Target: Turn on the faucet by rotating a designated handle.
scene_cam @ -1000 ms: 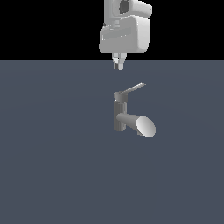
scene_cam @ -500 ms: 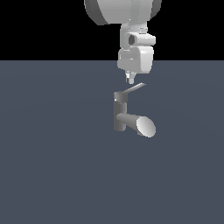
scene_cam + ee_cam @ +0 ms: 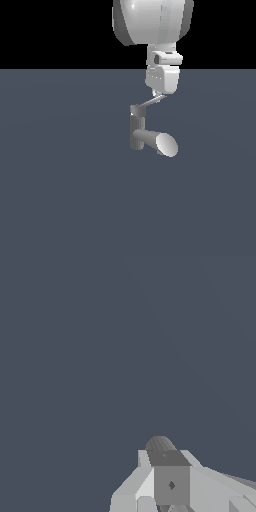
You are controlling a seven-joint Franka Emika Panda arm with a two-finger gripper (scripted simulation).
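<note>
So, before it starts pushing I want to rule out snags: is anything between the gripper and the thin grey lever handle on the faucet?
Nothing visible. The gripper sits right at the outer tip of the thin flat grey lever handle, with only bare dark floor around the small grey metal faucet.

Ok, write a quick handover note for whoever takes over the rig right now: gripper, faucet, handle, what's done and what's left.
Gripper: at the far end of the handle, at the exterior view's right; the frames don't settle whether the jaws are open or shut, or whether they touch it.
Faucet: upright on the dark floor, spout pointing toward the exterior view's right. Handle slants up from the post's cap to the gripper.
Done: approach to the handle tip.
Left: confirm contact, then rotate the handle.
</note>
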